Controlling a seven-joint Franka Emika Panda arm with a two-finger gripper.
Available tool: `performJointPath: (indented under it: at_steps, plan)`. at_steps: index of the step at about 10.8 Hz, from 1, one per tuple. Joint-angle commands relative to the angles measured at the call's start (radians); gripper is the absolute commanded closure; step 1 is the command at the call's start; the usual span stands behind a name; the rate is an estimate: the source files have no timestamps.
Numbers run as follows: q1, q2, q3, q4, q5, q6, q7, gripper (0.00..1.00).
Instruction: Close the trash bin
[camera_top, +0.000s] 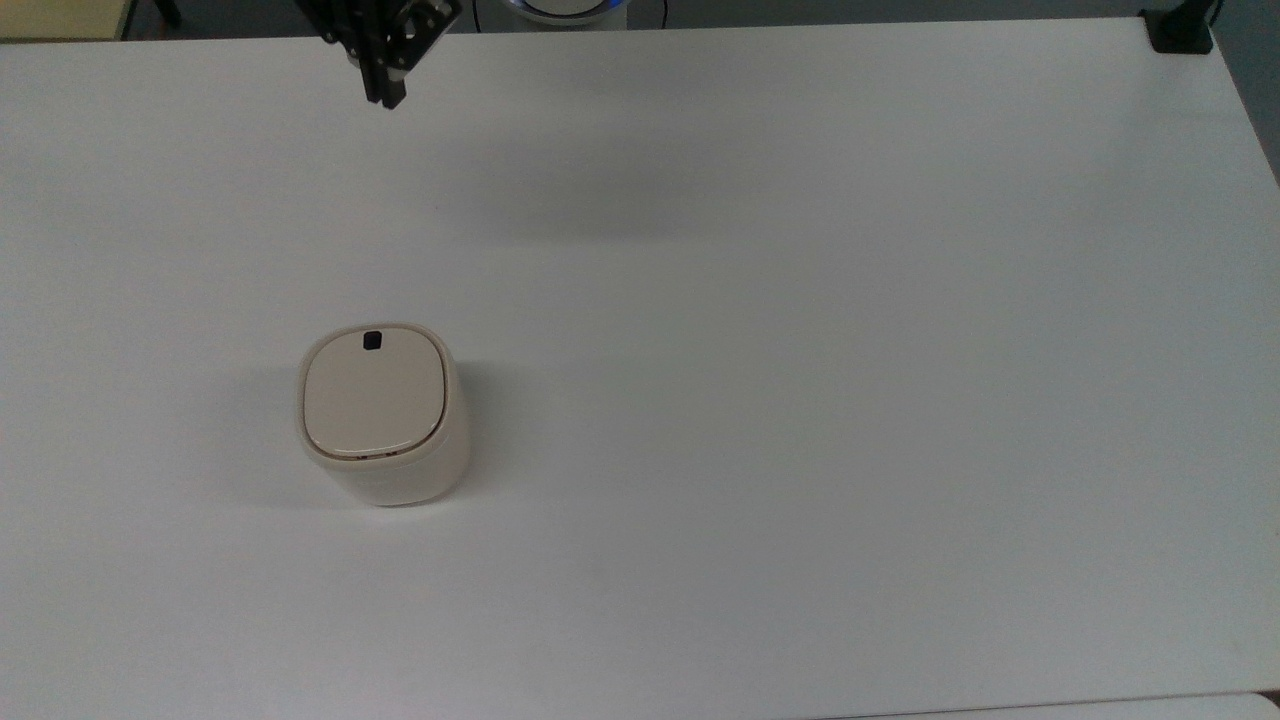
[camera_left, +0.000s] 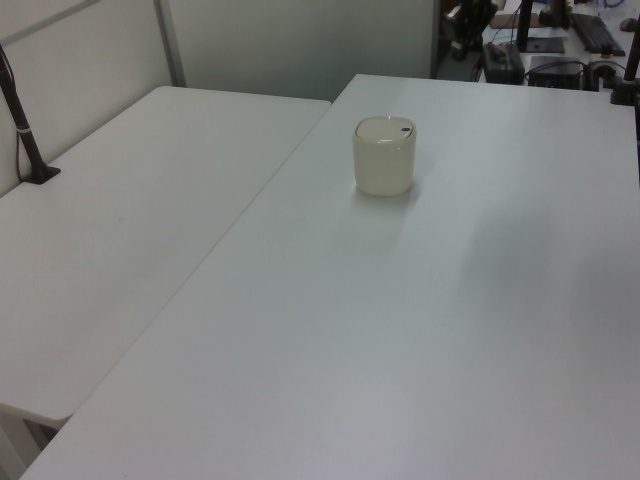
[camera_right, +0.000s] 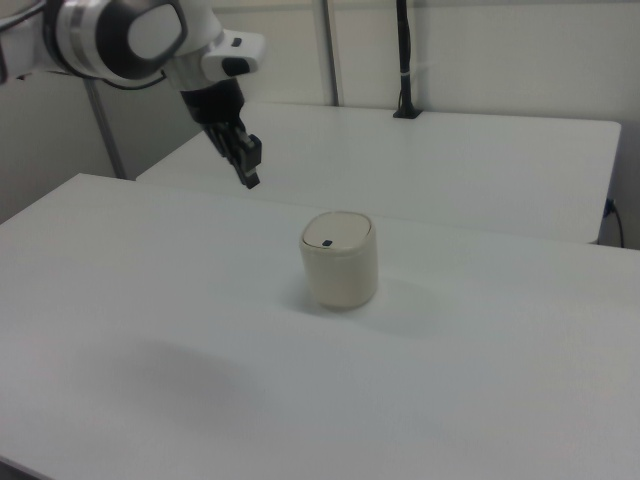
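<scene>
Top view: the bin (camera_top: 383, 413), lid flat, sits well apart, nearer than the gripper (camera_top: 387, 97), whose fingers are together on nothing.

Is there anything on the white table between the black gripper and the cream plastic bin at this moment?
Nothing visible. The black gripper hangs above the white table, apart from the cream plastic bin, whose flat lid lies flush. Bare tabletop separates them.
</scene>
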Motion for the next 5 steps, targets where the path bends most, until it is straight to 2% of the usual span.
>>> performJointPath:
  at_steps: [1,2,3,4,5]
  plan:
    - [0.061,-0.103,-0.005,-0.065,0.021,-0.088,-0.1,0.02]
    - [0.066,-0.111,0.0,-0.063,0.019,-0.134,-0.115,0.0]
    - [0.063,-0.111,0.027,-0.062,0.019,-0.17,-0.167,0.0]
    - [0.049,-0.1,0.055,-0.06,0.019,-0.184,-0.222,0.0]
    - [0.041,-0.077,0.059,-0.057,0.019,-0.175,-0.256,0.0]
